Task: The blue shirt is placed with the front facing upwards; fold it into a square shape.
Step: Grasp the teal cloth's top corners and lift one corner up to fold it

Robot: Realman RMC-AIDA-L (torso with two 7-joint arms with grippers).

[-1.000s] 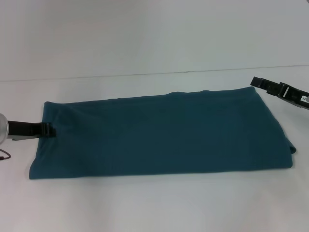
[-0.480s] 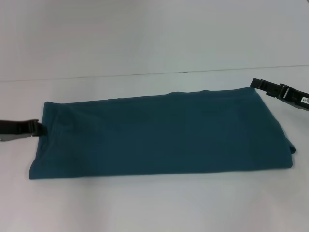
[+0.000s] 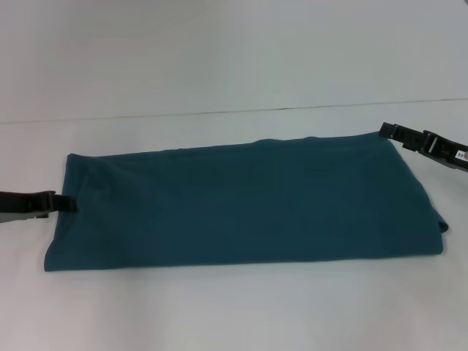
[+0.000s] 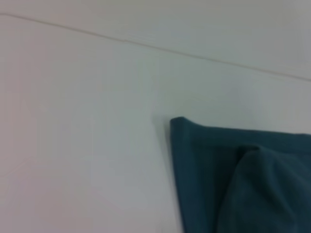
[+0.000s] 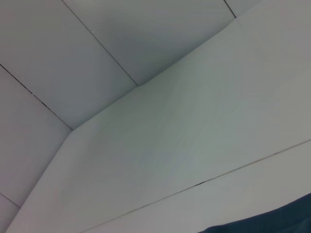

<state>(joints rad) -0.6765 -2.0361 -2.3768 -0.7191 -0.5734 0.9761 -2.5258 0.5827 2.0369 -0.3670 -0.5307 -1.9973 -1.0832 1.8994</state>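
Observation:
The blue shirt (image 3: 241, 201) lies flat on the white table, folded into a long band running left to right, with no print showing. My left gripper (image 3: 67, 202) reaches in low from the left, its tip at the shirt's left edge. At the far right corner of the shirt is the tip of my right gripper (image 3: 386, 131). The left wrist view shows a folded corner of the shirt (image 4: 233, 179) with layered edges. Only a sliver of the shirt (image 5: 277, 218) shows in the right wrist view.
The white table (image 3: 234, 307) extends well in front of and behind the shirt. A thin seam (image 3: 219, 112) crosses the surface behind it. Nothing else stands on the table.
My left gripper drew back left off the shirt's edge, then edged back to touch it. My right gripper stayed at the shirt's far right corner. The shirt has not moved.

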